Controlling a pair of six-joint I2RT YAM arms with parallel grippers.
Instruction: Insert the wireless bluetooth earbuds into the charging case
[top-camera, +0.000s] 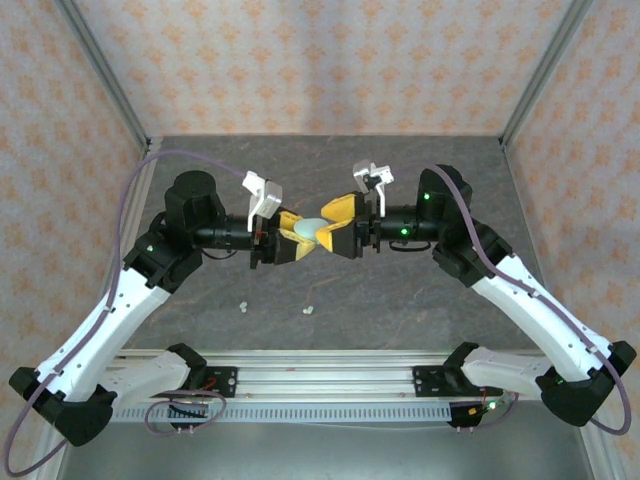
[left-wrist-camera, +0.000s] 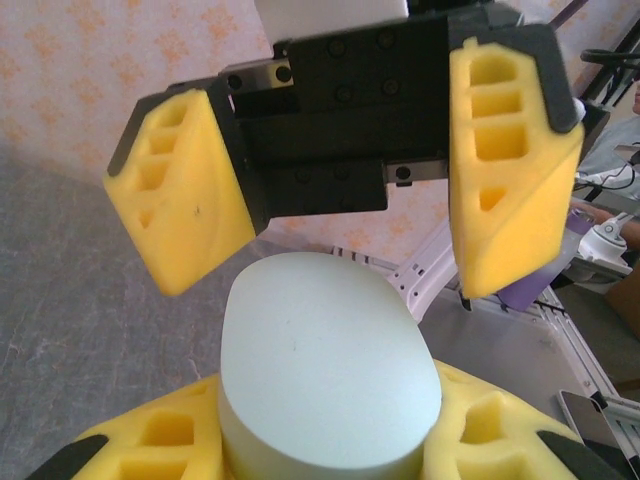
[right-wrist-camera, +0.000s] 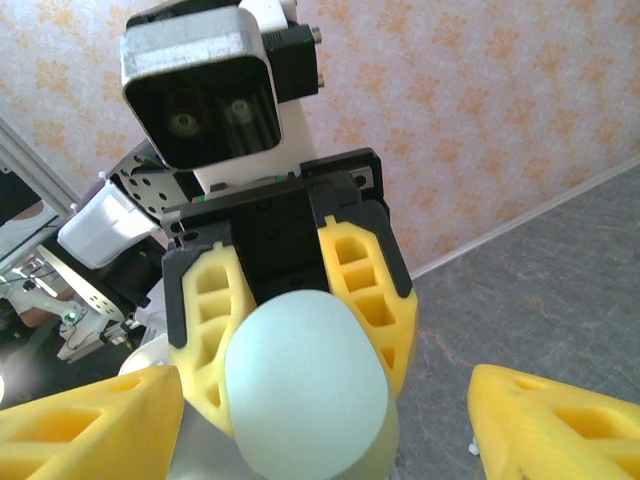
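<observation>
A pale green oval charging case (top-camera: 311, 231) hangs above the table's middle, lid closed. My left gripper (top-camera: 303, 241) is shut on the case, whose smooth top (left-wrist-camera: 325, 350) rises between the yellow pads (left-wrist-camera: 150, 440). My right gripper (top-camera: 336, 228) faces it from the right, open, with its fingers (left-wrist-camera: 185, 205) spread on either side of the case's end and no contact visible. The right wrist view shows the case (right-wrist-camera: 305, 390) clamped by the left gripper's fingers (right-wrist-camera: 365, 290). Two tiny white earbuds lie on the table, one (top-camera: 243, 306) to the left, another (top-camera: 307, 310) nearer the centre.
The grey tabletop (top-camera: 400, 300) lies under both arms. Patterned walls and metal frame posts (top-camera: 110, 90) close in the back and sides. An aluminium rail (top-camera: 320, 375) runs along the near edge. A small white speck (right-wrist-camera: 472, 447) lies on the table below the right gripper.
</observation>
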